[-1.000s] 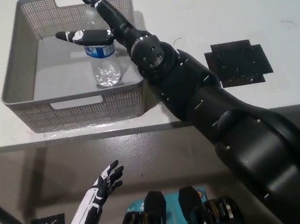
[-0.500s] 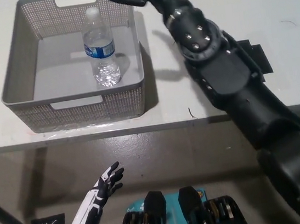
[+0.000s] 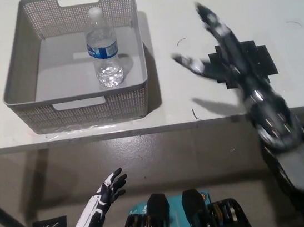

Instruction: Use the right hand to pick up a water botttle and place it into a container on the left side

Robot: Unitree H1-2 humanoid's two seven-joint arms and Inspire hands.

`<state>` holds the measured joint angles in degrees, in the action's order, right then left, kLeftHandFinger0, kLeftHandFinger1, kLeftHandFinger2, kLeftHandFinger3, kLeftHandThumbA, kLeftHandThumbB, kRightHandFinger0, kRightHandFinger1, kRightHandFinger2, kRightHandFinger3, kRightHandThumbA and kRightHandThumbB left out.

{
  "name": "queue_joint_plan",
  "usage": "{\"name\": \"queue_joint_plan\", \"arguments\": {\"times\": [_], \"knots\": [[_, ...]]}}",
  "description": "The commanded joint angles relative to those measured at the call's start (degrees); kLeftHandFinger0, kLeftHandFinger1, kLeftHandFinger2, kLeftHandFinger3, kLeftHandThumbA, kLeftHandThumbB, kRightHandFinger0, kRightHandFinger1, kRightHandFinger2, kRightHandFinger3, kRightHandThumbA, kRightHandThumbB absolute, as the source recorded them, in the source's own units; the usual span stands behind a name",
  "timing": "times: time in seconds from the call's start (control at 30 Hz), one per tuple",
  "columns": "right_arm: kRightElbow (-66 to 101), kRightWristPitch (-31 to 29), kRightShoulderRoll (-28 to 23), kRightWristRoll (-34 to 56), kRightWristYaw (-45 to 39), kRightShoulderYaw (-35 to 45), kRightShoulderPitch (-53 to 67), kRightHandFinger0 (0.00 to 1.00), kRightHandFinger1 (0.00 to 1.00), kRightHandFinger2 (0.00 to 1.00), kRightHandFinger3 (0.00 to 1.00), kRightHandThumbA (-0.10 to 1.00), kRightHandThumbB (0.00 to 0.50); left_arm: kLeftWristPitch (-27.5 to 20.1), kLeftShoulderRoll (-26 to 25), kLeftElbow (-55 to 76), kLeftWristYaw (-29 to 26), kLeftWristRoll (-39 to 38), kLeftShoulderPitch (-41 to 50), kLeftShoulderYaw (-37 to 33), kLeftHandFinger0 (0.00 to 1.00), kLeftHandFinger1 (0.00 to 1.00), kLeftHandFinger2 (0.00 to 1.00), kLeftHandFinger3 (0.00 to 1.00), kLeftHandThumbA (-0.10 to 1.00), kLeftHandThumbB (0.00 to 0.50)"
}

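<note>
Nearest, the white left hand (image 3: 108,187) hangs below the counter (image 3: 183,8) edge, fingers spread and empty. The black right hand (image 3: 220,54) hovers wide open above a black mat (image 3: 257,60). Farther left, the water bottle (image 3: 103,48) stands upright inside the grey mesh basket (image 3: 78,109).

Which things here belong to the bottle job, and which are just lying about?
Job:
- water bottle, upright inside the basket
- grey mesh basket on the table's left
- right hand, open above the table, holding nothing

Lying about:
- black mat on the table
- left hand, open, resting below the table edge
</note>
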<state>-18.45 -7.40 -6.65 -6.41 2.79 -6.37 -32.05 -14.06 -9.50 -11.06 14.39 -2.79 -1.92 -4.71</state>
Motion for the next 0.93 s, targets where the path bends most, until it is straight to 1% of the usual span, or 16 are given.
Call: {"name": "queue_joint_plan", "arguments": {"times": [0.0,0.07,0.17,0.23,0.27,0.3,0.33,0.43,0.5,0.57,0.6,0.67,0.77,0.83,0.87,0.9], "knots": [[32.39,-2.57,-6.9,9.09,-4.98,4.61,19.47,1.0,1.0,1.0,1.0,1.0,0.386,-2.3,-1.57,1.03,0.02,-0.78,-0.84,1.42,1.0,1.0,1.0,1.0,1.0,0.185],[30.02,-3.66,-5.78,10.3,-5.3,3.63,22.23,1.0,1.0,1.0,1.0,1.0,0.414,-2.79,-1.23,0.66,-0.28,-0.64,-0.64,1.43,1.0,1.0,1.0,1.0,1.0,0.183],[27.5,-4.46,-5.27,10.63,-6.12,2.5,25.61,1.0,1.0,1.0,1.0,1.0,0.424,-2.97,-1.02,0.59,-0.66,-0.21,-0.31,1.39,1.0,1.0,1.0,1.0,1.0,0.188],[23.01,-6.78,-5.04,10.74,-6.98,1.85,27.49,1.0,1.0,1.0,1.0,1.0,0.375,-2.95,-1.1,0.63,-0.48,-0.35,-0.21,1.37,1.0,1.0,1.0,1.0,1.0,0.177],[22.01,-6.72,-4.97,11.05,-7.33,1.83,27.94,1.0,1.0,1.0,1.0,1.0,0.37,-2.54,-1.09,0.83,-0.39,-0.51,-0.12,1.39,1.0,1.0,1.0,1.0,1.0,0.179],[20.77,-6.5,-4.85,11.48,-7.76,1.82,28.48,1.0,1.0,1.0,1.0,1.0,0.295,-1.97,-1.09,1.07,-0.23,-0.74,-0.05,1.45,1.0,1.0,1.0,1.0,1.0,0.179],[17.91,-6.68,-4.4,14.05,-9.16,2.15,28.93,1.0,1.0,1.0,1.0,1.0,0.316,-1.91,-1.2,1.03,-0.01,-0.8,-0.09,1.48,1.0,1.0,1.0,1.0,1.0,0.176],[14.9,-5.49,-3.68,16.4,-10.52,2.84,29.81,1.0,1.0,1.0,1.0,1.0,0.315,-2.29,-1.32,0.64,0.01,-0.81,-0.6,1.79,1.0,1.0,1.0,1.0,1.0,0.174],[14.57,-4.7,-3.71,15.79,-10.93,2.55,30.31,1.0,1.0,1.0,1.0,1.0,0.325,-2.73,-1.12,-0.07,-0.01,-1.03,-0.92,1.91,1.0,1.0,1.0,1.0,1.0,0.183],[13.97,-4.61,-3.53,15.82,-11.49,2.34,30.63,1.0,1.0,1.0,1.0,1.0,0.312,-2.7,-1.0,-0.16,-0.01,-1.0,-0.95,2.0,1.0,1.0,1.0,1.0,1.0,0.185],[13.54,-4.67,-3.65,15.2,-11.71,1.96,30.91,1.0,1.0,1.0,1.0,1.0,0.283,-2.64,-0.93,-0.15,-0.06,-0.97,-0.91,2.02,1.0,1.0,1.0,1.0,1.0,0.186],[11.96,-4.56,-3.89,14.78,-12.52,1.54,31.22,1.0,1.0,1.0,1.0,1.0,0.296,-2.82,-0.76,-0.19,-0.23,-0.83,-0.92,2.2,1.0,1.0,1.0,1.0,1.0,0.181],[9.86,-3.81,-4.04,14.57,-13.14,1.65,29.99,1.0,1.0,1.0,1.0,1.0,0.286,-2.91,-0.84,-0.2,-0.31,-0.46,-1.38,2.4,1.0,1.0,1.0,1.0,1.0,0.162],[9.42,-3.08,-3.9,13.62,-12.83,1.47,29.94,1.0,1.0,1.0,1.0,1.0,0.302,-2.47,-0.82,0.14,-0.16,-0.49,-1.15,2.39,1.0,1.0,1.0,1.0,1.0,0.165],[9.04,-2.97,-3.7,13.44,-12.91,1.43,29.7,1.0,1.0,1.0,1.0,1.0,0.288,-2.39,-0.77,0.27,-0.1,-0.43,-1.15,2.38,1.0,1.0,1.0,1.0,1.0,0.167],[9.04,-2.97,-3.7,13.44,-12.91,1.43,29.7,1.0,1.0,1.0,1.0,1.0,0.288,-2.39,-0.77,0.27,-0.1,-0.43,-1.15,2.38,1.0,1.0,1.0,1.0,1.0,0.167]]}}
